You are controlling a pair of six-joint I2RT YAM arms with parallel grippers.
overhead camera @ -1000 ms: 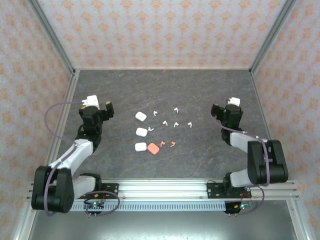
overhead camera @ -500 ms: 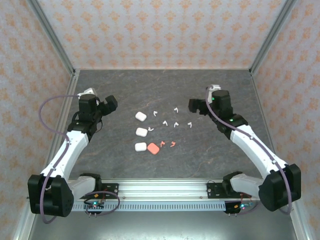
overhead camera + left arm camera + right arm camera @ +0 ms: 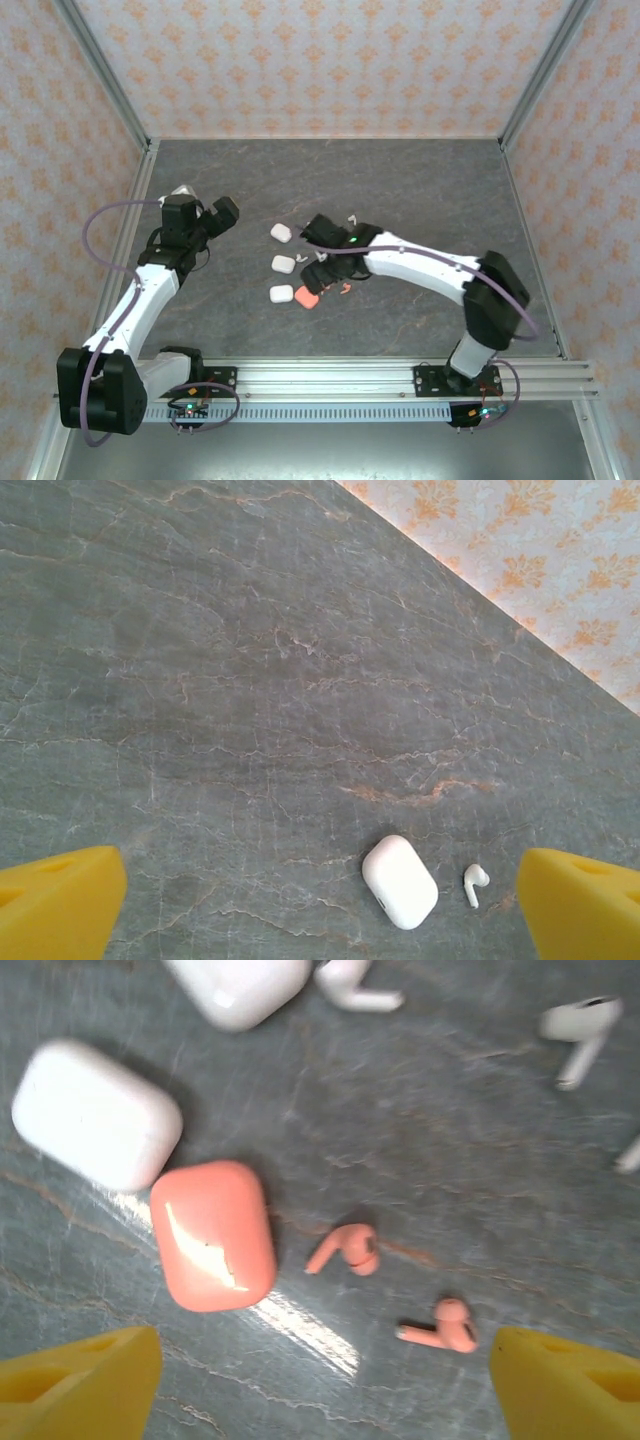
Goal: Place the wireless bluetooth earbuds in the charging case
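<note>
Earbuds (image 3: 345, 1250) in coral lie loose mid-tabletop (image 3: 450, 1140), beside their closed coral case (image 3: 212, 1235). Right tool (image 3: 322, 1385) hovers over them, wide and empty, likely lining up a pick; left tool (image 3: 320, 910), equally wide, hangs aside.

We see bright, even light; glare streaks the coral case (image 3: 212, 1235), and the right wrist view blurs softly

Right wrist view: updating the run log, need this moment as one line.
right gripper: open, over coral earbuds | coral case: closed | left gripper: open, empty
</note>
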